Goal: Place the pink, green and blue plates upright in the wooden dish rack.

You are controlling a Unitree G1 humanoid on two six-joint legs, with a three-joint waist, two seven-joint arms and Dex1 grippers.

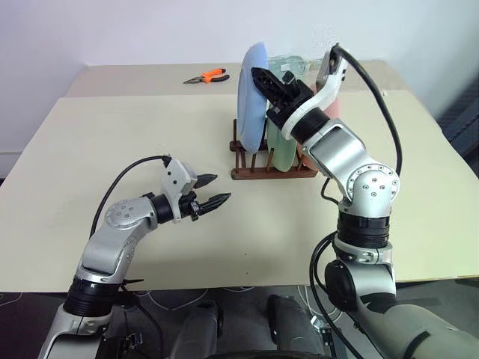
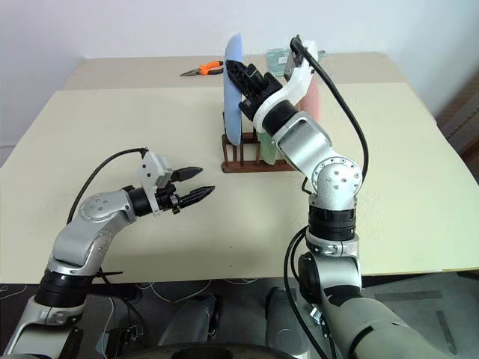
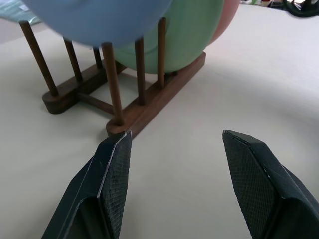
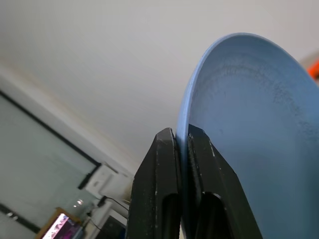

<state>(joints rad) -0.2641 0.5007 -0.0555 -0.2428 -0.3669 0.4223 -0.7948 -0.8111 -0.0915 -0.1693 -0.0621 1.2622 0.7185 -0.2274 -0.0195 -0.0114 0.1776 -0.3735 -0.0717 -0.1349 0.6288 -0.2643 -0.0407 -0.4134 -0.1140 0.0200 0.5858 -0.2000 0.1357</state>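
My right gripper [image 1: 260,75] is shut on the rim of the blue plate [image 1: 251,97], holding it upright at the left end of the wooden dish rack [image 1: 273,173]. The plate's lower edge hangs among the pegs, above the base rails [image 3: 149,107]. To its right the green plate [image 1: 281,146] stands upright in the rack, and the pink plate [image 2: 313,97] stands to the right of that. My left gripper [image 1: 218,188] is open and empty, hovering low over the table in front and to the left of the rack.
Orange-handled pliers [image 1: 207,76] lie on the far table behind the rack. A pale greenish object [image 1: 288,66] sits just beyond the plates. The beige table [image 1: 112,142] stretches wide to the left and right of the rack.
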